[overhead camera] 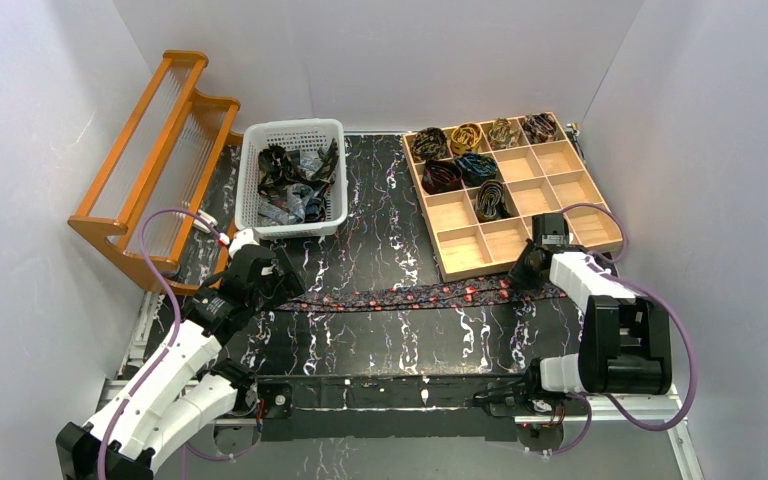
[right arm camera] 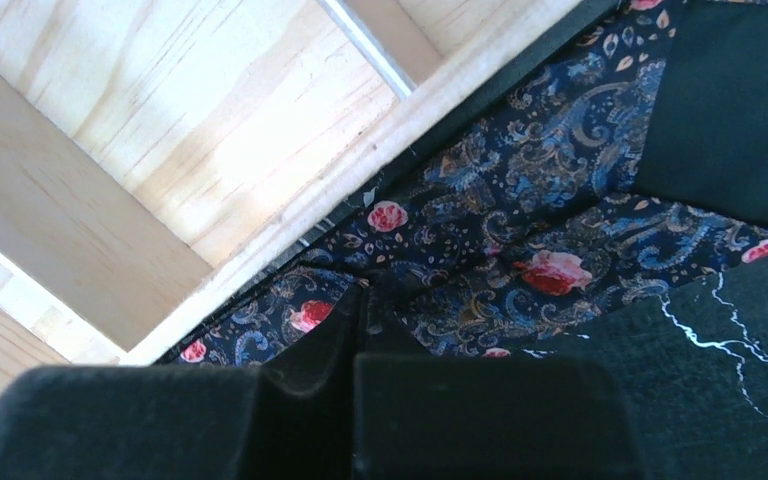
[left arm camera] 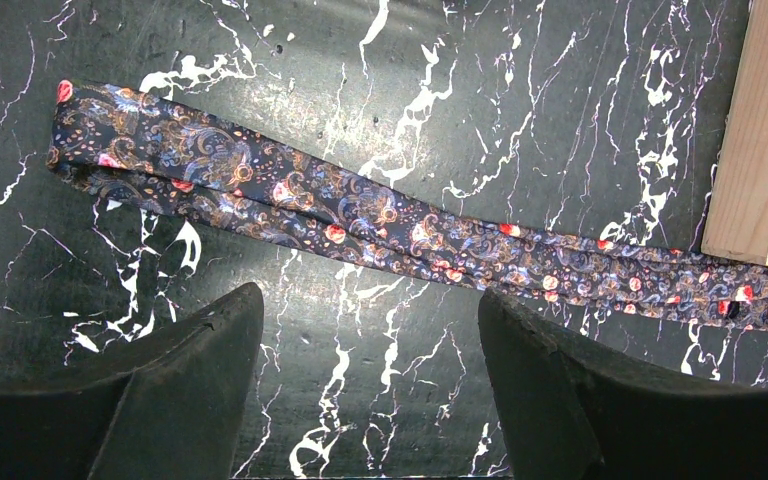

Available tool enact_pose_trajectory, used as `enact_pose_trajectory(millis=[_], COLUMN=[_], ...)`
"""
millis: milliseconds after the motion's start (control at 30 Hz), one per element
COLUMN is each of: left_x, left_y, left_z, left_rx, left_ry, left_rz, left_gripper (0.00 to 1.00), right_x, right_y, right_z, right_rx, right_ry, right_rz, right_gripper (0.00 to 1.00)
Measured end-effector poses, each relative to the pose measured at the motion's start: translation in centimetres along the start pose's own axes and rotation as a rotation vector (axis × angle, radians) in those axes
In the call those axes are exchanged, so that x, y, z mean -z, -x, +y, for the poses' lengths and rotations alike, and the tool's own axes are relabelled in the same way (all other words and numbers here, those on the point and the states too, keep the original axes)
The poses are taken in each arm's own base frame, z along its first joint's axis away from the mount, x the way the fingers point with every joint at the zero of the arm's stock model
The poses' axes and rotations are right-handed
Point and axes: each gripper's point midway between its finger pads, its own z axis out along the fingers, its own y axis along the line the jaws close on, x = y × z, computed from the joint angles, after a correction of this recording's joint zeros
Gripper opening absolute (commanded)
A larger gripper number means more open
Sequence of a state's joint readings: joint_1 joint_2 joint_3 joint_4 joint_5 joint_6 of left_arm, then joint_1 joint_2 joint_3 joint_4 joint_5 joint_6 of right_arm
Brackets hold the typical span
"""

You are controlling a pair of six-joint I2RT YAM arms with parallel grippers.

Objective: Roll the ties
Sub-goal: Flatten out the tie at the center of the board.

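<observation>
Left claw (left arm camera: 370, 300): jaws apart, hovering well above the desk (left arm camera: 520, 90), on the near side of the left end of the tie (left arm camera: 360, 215), not touching it.

Right claw (right arm camera: 360, 315): fingers together, clamped on the tie's right end, beside the near edge of the wooden tray (right arm camera: 160, 130).

The tie lies flat and stretched left to right across mid-desk, dark paisley with red-pink spots.

Seven coiled ties (overhead camera: 477, 167) sit in the tray's far-left compartments. Loose ties (overhead camera: 290, 180) fill the white basket (overhead camera: 250, 190) at far left.
</observation>
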State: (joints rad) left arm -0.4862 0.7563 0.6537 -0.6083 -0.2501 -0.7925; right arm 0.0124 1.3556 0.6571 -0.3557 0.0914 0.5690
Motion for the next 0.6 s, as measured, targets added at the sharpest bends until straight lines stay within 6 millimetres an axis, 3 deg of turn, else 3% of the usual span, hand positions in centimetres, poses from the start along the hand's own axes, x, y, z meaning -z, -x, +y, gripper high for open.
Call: enact_pose_trajectory(millis=[400,600], left_x=[0.0,0.1], left_y=[0.0,0.1], left_z=[0.0,0.0], left_rx=[-0.004,-0.004], left_ry=[0.000,-0.003], left_rz=[-0.001,-0.003], left_gripper=[0.76,0.77], right_x=[2.3,3.6], right_y=[0.9,1.3], right_z=[-0.1,-1.1], right_rx=[0.034,0.033], right_ry=[-0.008,-0.052], right_rz=[-0.031,-0.066], right_gripper=[0.01,0.01])
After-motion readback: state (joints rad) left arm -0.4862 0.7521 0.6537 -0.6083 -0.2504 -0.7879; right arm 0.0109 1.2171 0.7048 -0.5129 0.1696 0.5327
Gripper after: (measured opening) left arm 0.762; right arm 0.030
